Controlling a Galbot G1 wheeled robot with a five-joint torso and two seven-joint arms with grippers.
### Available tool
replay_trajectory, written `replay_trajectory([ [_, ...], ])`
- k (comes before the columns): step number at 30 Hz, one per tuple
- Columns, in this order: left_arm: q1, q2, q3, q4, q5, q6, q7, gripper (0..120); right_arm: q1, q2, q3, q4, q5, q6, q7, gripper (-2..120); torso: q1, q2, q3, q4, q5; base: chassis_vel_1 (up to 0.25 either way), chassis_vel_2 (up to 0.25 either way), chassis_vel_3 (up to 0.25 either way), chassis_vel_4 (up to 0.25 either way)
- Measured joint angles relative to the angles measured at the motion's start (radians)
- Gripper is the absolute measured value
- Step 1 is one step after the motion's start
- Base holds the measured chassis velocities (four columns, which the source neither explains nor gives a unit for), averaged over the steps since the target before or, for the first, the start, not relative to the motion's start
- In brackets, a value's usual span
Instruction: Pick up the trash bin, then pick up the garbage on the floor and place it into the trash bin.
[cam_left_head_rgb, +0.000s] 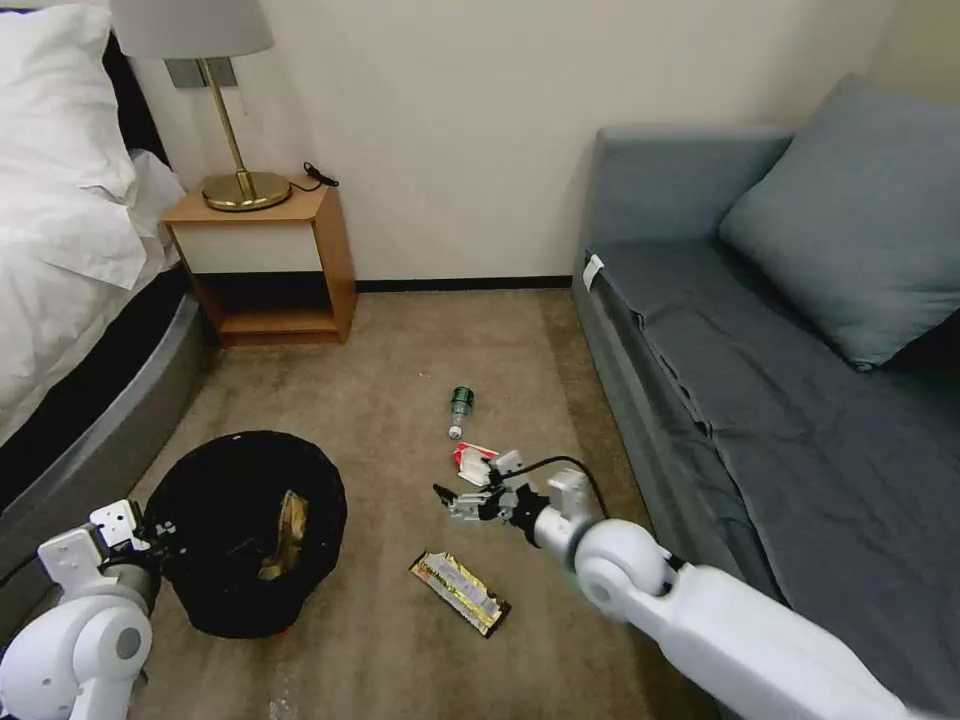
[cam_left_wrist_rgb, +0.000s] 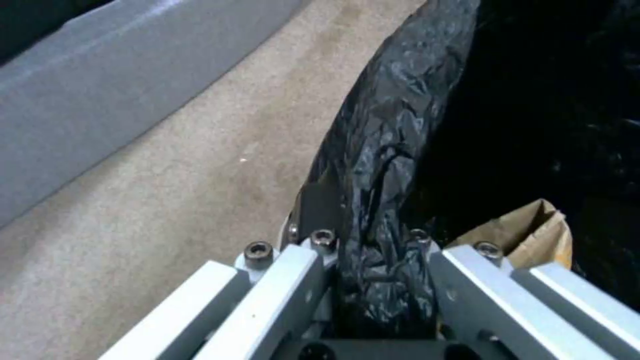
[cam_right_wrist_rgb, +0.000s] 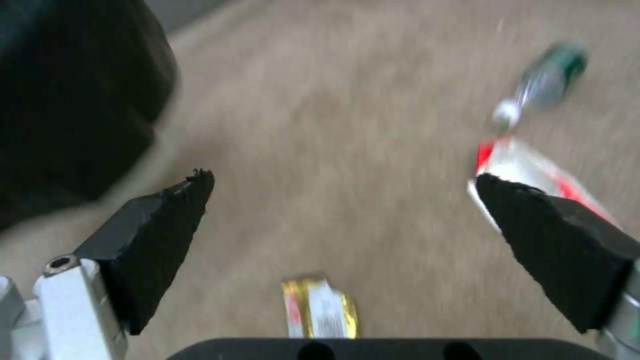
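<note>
The round black trash bin (cam_left_head_rgb: 245, 530) with its glossy bag liner (cam_left_wrist_rgb: 387, 150) stands low on the left, and my left gripper (cam_left_head_rgb: 150, 530) is shut on its near rim. A tan paper bag (cam_left_head_rgb: 287, 535) (cam_left_wrist_rgb: 527, 232) lies inside it. On the carpet lie a gold-green snack wrapper (cam_left_head_rgb: 460, 593) (cam_right_wrist_rgb: 320, 315), a red-white packet (cam_left_head_rgb: 472, 460) (cam_right_wrist_rgb: 527, 172) and a small clear green-labelled bottle (cam_left_head_rgb: 460, 408) (cam_right_wrist_rgb: 543, 82). My right gripper (cam_left_head_rgb: 455, 500) (cam_right_wrist_rgb: 343, 187) hovers open over the carpet, empty, between the wrapper and the packet, with one black fingertip (cam_right_wrist_rgb: 527, 210) by the packet.
A grey sofa (cam_left_head_rgb: 780, 380) runs along the right side. On the left are a bed (cam_left_head_rgb: 70, 250) and a wooden nightstand (cam_left_head_rgb: 270, 265) carrying a brass lamp (cam_left_head_rgb: 235, 150). Bare carpet (cam_left_head_rgb: 420, 340) stretches between them toward the wall.
</note>
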Motion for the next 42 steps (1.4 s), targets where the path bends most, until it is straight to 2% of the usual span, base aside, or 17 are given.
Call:
replay_trajectory([
  [9,0.027,0.007,-0.015,-0.019,0.007,-0.003,0.000,3,0.031,0.002,-0.137,-0.165,-0.030,0.023,-0.066,100,0.000,0.000,0.000,-0.0002,-0.0002,0.000,0.000,0.000,0.000],
  [16,0.041,0.014,-0.022,-0.031,0.008,-0.005,-0.001,3,0.037,0.040,-0.221,-0.308,-0.105,0.095,-0.106,100,0.000,0.000,0.000,-0.0002,-0.0002,0.000,0.000,0.000,0.000],
  [29,0.038,0.014,-0.021,-0.026,0.009,-0.006,-0.001,3,0.040,0.094,-0.350,-0.416,-0.184,0.159,-0.089,100,0.000,0.000,0.000,-0.0001,-0.0002,0.000,0.000,0.000,0.000],
  [42,0.043,0.011,-0.027,-0.031,0.005,-0.009,-0.002,3,0.047,0.178,-0.388,-0.535,-0.226,0.209,-0.087,100,0.000,0.000,0.000,-0.0001,-0.0001,0.000,0.000,0.000,0.000],
])
